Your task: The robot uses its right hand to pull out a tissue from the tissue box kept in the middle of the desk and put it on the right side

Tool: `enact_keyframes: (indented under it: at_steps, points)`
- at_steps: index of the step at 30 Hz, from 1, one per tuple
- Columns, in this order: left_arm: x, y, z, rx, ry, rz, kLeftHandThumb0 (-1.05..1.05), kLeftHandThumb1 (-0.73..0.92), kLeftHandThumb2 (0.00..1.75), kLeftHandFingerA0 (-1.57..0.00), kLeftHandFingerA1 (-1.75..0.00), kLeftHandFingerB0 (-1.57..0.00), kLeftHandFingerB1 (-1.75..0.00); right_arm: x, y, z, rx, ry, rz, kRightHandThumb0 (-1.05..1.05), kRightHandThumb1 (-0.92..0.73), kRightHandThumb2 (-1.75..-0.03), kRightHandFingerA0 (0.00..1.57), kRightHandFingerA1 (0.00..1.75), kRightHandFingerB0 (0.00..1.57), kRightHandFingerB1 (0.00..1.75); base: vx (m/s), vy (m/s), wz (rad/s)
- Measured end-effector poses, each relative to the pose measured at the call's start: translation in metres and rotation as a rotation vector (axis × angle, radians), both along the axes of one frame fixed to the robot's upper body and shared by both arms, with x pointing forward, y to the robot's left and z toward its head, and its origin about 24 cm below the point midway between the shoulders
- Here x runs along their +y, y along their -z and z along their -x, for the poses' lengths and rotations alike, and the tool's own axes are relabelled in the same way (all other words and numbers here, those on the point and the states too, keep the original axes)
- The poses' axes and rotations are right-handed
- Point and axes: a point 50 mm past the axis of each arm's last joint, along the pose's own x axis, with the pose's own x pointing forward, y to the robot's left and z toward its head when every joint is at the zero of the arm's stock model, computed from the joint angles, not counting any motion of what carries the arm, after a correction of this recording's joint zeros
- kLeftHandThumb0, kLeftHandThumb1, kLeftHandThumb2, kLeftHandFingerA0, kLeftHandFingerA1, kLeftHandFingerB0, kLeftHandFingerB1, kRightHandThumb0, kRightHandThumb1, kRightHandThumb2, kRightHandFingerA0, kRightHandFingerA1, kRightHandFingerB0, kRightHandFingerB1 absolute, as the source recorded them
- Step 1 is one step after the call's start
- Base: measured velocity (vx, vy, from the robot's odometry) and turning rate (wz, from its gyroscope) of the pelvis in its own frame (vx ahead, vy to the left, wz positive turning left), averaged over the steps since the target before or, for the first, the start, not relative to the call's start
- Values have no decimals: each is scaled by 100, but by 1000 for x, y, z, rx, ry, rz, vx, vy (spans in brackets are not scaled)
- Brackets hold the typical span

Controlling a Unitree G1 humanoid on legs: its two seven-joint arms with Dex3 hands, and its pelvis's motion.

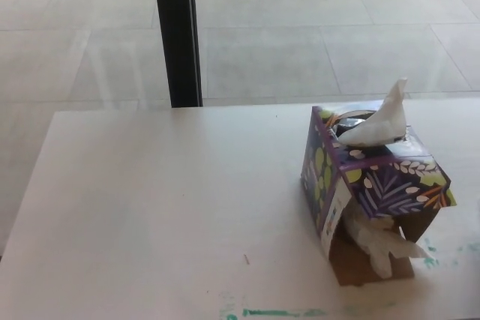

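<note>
A white desk was seen from above, filling most of the head view, with a pale tiled floor beyond its far edge and a black upright post standing behind that edge, left of centre.

A cube-shaped tissue box, purple with a pattern of green and white leaves, was placed toward the right edge of the desk, nearer the near edge than the far one. It was turned at an angle to the desk edges. From the oval opening in its top, a white tissue was raised to an upright point, tilted slightly to the right. The side of the box facing the near edge was torn open, its brown cardboard was exposed, and a crumpled white tissue was spilled out through the gap onto the desk surface.

Smears of green paint were marked along the near edge of the desk, with more green flecks just right of the box.

Neither robot hand was shown, so nothing could be told of the fingers of either.
</note>
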Motion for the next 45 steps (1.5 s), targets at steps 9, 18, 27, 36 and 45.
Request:
enact_keyframes:
  at_steps: [9, 18, 27, 36, 45]
  points:
    - [0, 0, -1, -5, -1, 2, -57, 84, 65, -54, -57, -53, -45, 6, 26, 7, 200, -40, 31, -28, -73, -63, 75, 129, 72, 59, 0, 0, 0]
    - [0, 0, -1, -4, 0, 3, -56, 84, 65, -57, -61, -54, -46, 19, 30, 7, 301, -62, 87, -92, -54, -57, 0, 0, 0, 0, 0, 0, 0]
    - [0, 0, -3, -11, 2, 3, -57, 85, 65, -55, -60, -55, -46, 36, 25, 4, 359, -86, 149, -98, -55, -58, 0, 0, 0, 0, 0, 0, 0]
    - [0, -1, -7, -20, 7, 4, -59, 85, 65, -57, -62, -53, -45, 39, -13, 2, 311, -60, 173, -97, -57, -59, 0, 0, 0, 0, 0, 0, 0]
    - [-1, -1, -9, -25, 8, 4, -58, 85, 65, -57, -62, -53, -45, 8, -59, 21, 182, 63, 95, -93, -53, -84, 0, 0, 0, 0, 0, 0, 0]
